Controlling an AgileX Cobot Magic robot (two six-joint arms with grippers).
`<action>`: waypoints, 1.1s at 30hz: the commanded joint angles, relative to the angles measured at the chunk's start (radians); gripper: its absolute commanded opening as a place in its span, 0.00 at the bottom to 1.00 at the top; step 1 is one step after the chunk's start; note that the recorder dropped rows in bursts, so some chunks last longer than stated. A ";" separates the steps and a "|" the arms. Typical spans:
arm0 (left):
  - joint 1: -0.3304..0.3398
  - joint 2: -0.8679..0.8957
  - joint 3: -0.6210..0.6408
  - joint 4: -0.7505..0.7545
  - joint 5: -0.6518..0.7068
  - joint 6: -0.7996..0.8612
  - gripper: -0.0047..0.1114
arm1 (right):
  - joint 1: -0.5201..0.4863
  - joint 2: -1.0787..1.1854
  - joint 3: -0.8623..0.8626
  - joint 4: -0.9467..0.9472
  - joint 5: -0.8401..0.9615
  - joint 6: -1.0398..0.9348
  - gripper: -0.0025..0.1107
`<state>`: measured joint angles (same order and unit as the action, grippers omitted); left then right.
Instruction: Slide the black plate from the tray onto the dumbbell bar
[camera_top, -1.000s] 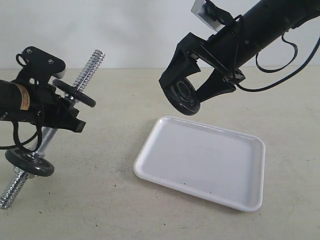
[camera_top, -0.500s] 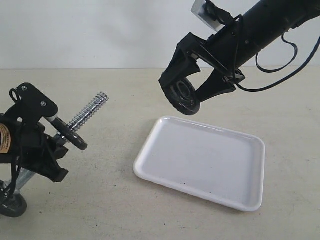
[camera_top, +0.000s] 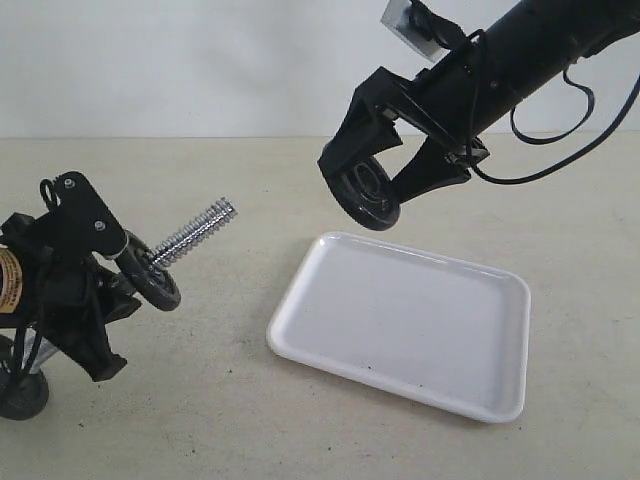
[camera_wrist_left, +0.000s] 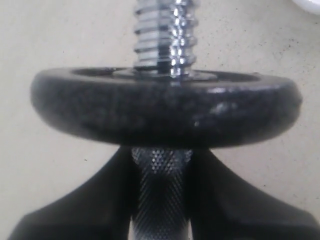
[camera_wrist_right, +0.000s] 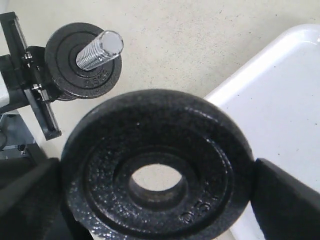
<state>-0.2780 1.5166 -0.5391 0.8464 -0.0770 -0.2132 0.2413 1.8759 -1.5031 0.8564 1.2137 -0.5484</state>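
Two tools, both loaded. R tool (camera_top: 372, 196) pinches the black plate (camera_top: 362, 192) by its rim, tilted in mid-air above the tray (camera_top: 300, 350) near its corner, not touching it. L tool (camera_top: 100, 285) is clamped on the dumbbell bar (camera_top: 195, 233), whose threaded end angles up twd the plate. Another disc (camera_top: 152, 280) sits on the bar just beside that tool. Tray lies flat on the worktop (camera_top: 200, 410).

Both arms are matt black. The right arm (camera_top: 530, 50) is a thick tube trailing looped black cables (camera_top: 592, 105), with a small grey block (camera_top: 403, 22) on top. Its pincer (camera_top: 368, 190) has broad wedge-shaped fingers (camera_top: 430, 177). The left arm (camera_top: 50, 290) wears a tan label (camera_top: 8, 280) and two silver screws (camera_top: 68, 183).
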 joint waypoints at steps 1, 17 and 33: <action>0.000 -0.044 -0.025 0.085 -0.955 0.088 0.08 | 0.000 -0.014 -0.010 0.056 0.007 -0.011 0.03; 0.000 -0.044 -0.032 0.084 -1.041 0.138 0.08 | 0.114 0.021 -0.009 0.154 0.007 -0.072 0.03; 0.000 -0.044 -0.032 0.111 -1.055 0.138 0.08 | 0.117 0.091 -0.009 0.304 0.007 -0.203 0.03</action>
<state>-0.2780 1.5166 -0.5354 0.9262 -0.1332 -0.0867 0.3587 1.9821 -1.5031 1.0771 1.2069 -0.7185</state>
